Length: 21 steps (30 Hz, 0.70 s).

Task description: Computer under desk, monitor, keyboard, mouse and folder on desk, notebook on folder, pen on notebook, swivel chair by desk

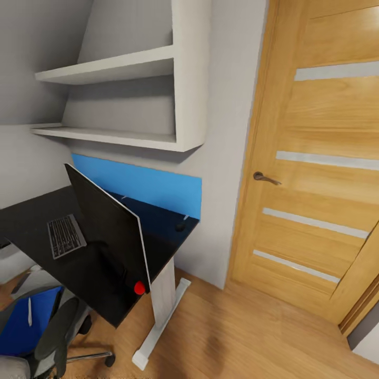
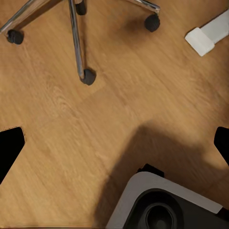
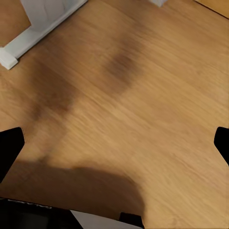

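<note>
Above bare floor (image 3: 143, 95), both end effectors wide, empty

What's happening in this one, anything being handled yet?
Nothing is held. Both arms hang over the wood floor with the left gripper and right gripper open and empty. The monitor and keyboard sit on the desk. The blue folder lies on the swivel chair beside the desk.

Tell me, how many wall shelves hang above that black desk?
2: an upper shelf and a lower shelf right beneath it, both white, mounted over the desk. More could sit above, out of frame.
</note>
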Tool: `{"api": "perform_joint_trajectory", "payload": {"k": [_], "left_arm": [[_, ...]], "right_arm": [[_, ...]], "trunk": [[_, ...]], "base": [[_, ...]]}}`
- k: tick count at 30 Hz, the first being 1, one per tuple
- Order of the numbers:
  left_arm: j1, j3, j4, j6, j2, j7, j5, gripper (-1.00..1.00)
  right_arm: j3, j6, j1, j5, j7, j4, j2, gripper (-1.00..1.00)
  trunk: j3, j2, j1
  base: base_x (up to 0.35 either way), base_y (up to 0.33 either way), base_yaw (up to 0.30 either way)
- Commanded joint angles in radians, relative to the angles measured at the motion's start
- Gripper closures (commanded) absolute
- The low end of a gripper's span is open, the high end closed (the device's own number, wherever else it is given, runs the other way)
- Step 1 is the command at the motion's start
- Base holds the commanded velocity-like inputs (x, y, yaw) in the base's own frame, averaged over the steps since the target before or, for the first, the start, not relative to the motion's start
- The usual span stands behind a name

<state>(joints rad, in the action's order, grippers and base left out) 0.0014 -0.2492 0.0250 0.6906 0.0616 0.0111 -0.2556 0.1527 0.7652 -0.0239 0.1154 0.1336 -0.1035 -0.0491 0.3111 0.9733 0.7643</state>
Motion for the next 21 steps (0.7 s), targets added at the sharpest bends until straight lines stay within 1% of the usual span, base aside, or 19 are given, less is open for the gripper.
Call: {"api": "perform_joint_trajectory", "payload": {"k": [1,21], "left_arm": [[0.000,0.002,0.001,0.001,0.000,0.001,-0.006,-1.00],[0.000,0.002,0.001,0.001,0.000,0.001,-0.006,-1.00]], "right_arm": [[0.002,0.001,-0.001,0.010,0.011,0.001,0.000,-1.00],[0.002,0.000,-0.001,0.010,0.011,0.001,0.000,-1.00]], "trunk": [[0.001,0.001,0.000],[0.001,0.001,0.000]], "base": [[-0.005,0.002,0.280],[0.000,-0.001,0.280]]}}
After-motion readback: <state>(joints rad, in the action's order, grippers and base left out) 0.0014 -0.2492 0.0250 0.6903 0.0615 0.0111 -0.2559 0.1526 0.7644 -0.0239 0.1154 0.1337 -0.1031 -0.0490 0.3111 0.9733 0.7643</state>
